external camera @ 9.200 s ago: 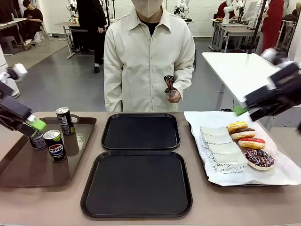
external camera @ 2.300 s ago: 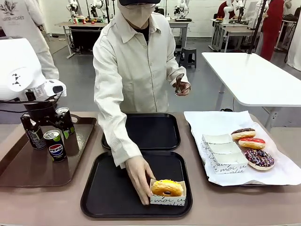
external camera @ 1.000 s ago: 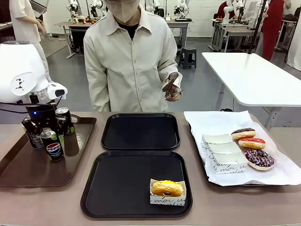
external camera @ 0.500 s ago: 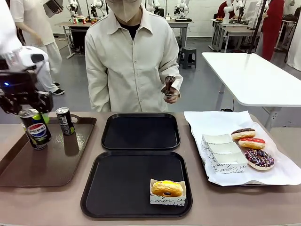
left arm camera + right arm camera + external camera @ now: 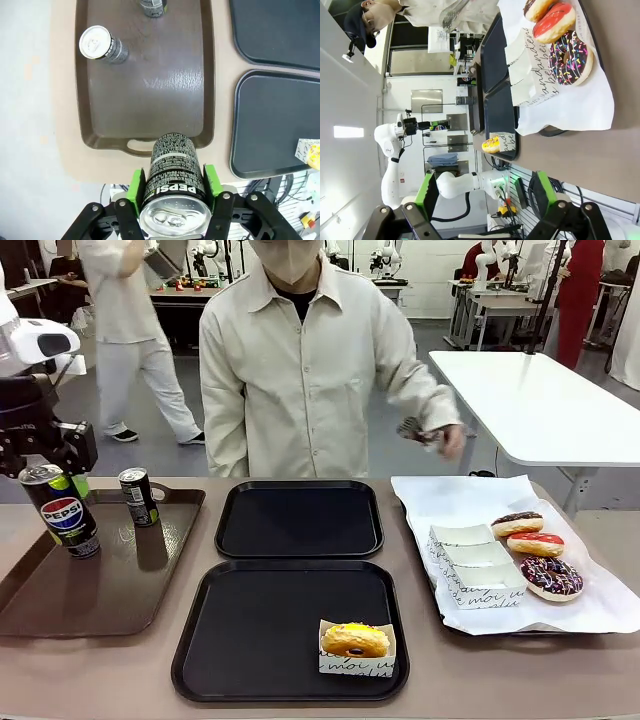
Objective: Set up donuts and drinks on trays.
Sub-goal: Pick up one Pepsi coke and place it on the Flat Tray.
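Note:
My left gripper (image 5: 50, 483) is shut on a black Pepsi can (image 5: 61, 512) and holds it upright just above the brown tray (image 5: 110, 590). In the left wrist view the can (image 5: 172, 175) sits between the green pads (image 5: 135, 186) of that gripper (image 5: 174, 192). Another can (image 5: 137, 496) stands at the brown tray's back. Two black trays lie in the middle: the far one (image 5: 300, 520) is bare, the near one (image 5: 260, 635) carries a yellow donut (image 5: 355, 639) in a paper boat. My right gripper (image 5: 486, 200) is open, holding nothing.
On the white-papered tray (image 5: 440, 500) at the right lie chocolate (image 5: 517, 523), red (image 5: 535, 544) and sprinkled (image 5: 551, 577) donuts beside stacked paper boats (image 5: 470, 560). The person across the table reaches tongs (image 5: 420, 430) toward that side. Two cans (image 5: 102, 44) stand on the brown tray (image 5: 150, 90) below.
My left gripper closed on the Pepsi can, then lifted it off the brown tray, up and to the left. The person's hand with the tongs swung right toward the donuts.

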Robot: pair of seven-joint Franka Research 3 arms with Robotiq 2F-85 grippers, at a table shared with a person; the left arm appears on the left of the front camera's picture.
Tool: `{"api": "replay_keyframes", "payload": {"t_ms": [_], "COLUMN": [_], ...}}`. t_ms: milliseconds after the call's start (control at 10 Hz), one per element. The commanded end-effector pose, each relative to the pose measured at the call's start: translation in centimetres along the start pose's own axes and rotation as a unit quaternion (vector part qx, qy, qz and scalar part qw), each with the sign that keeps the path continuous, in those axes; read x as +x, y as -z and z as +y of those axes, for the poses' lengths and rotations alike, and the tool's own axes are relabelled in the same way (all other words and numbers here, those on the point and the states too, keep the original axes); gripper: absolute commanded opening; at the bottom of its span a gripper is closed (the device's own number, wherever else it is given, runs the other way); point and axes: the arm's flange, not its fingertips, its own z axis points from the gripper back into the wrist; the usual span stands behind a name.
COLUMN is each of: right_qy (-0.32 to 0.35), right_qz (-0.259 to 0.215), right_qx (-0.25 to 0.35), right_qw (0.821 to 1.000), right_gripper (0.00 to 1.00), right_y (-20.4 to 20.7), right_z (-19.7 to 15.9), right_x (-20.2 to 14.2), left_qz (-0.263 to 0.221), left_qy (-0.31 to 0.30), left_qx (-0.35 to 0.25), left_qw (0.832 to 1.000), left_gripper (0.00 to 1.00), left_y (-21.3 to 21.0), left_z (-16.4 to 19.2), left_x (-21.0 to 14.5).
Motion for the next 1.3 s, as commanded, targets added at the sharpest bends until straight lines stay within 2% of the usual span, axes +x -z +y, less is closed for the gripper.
{"api": "replay_keyframes", "payload": {"t_ms": [0,100,200,400,700,900,1000,1200], "right_qy": [-0.007,-0.007,-0.007,-0.007,-0.007,-0.007,-0.007,-0.007], "right_qz": [-0.001,-0.001,-0.001,-0.001,-0.001,-0.001,-0.001,-0.001], "right_qx": [0.005,0.005,0.005,0.005,0.005,0.005,0.005,0.005], "right_qw": [1.0,1.0,1.0,1.0,1.0,1.0,1.0,1.0], "right_gripper": [1.0,1.0,1.0,1.0,1.0,1.0,1.0,1.0], "right_y": [0.0,0.0,0.0,0.0,0.0,0.0,0.0,0.0], "right_z": [0.0,0.0,0.0,0.0,0.0,0.0,0.0,0.0], "right_x": [0.0,0.0,0.0,0.0,0.0,0.0,0.0,0.0], "left_qz": [-0.005,0.0,-0.021,-0.033,-0.028,-0.025,-0.006,0.001], "left_qy": [0.002,0.0,0.035,0.092,0.124,0.149,0.161,0.204], "left_qx": [0.004,0.0,-0.012,-0.012,-0.013,-0.003,-0.002,0.014], "left_qw": [1.0,1.0,0.999,0.995,0.992,0.989,0.987,0.979], "left_gripper": [0.0,0.58,0.58,0.58,0.58,0.58,0.58,0.58], "left_y": [0.2,0.0,-0.3,-0.4,0.6,3.1,4.7,8.1], "left_z": [-0.1,0.0,-1.9,-7.0,-13.0,-17.8,-19.6,-22.9], "left_x": [0.6,0.0,-0.7,-1.8,-1.1,0.5,1.0,0.9]}}
